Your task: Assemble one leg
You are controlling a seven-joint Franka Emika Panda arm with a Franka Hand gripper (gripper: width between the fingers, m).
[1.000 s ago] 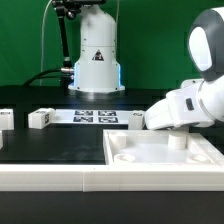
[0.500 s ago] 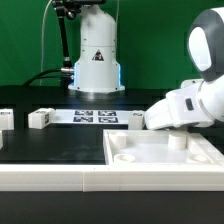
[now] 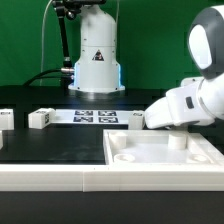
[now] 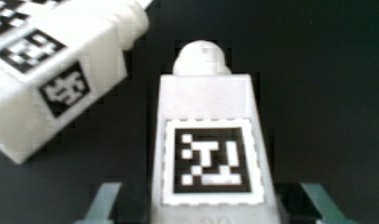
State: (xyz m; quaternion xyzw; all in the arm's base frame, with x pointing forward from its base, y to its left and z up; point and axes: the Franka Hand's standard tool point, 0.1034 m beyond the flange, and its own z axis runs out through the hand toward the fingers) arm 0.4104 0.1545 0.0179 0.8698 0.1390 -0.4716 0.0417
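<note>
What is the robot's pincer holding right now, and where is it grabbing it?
A leg is held. The pincer is closed, with one finger on each side of the leg at its tagged end.

matt white plastic leg [image 4: 211, 100], matt black table [image 3: 55, 145], smooth white tabletop [image 3: 150, 158]

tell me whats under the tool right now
A leg, tag face up, lies on the black table between the fingers of the closed tool. In the exterior view the arm hides it.
</note>
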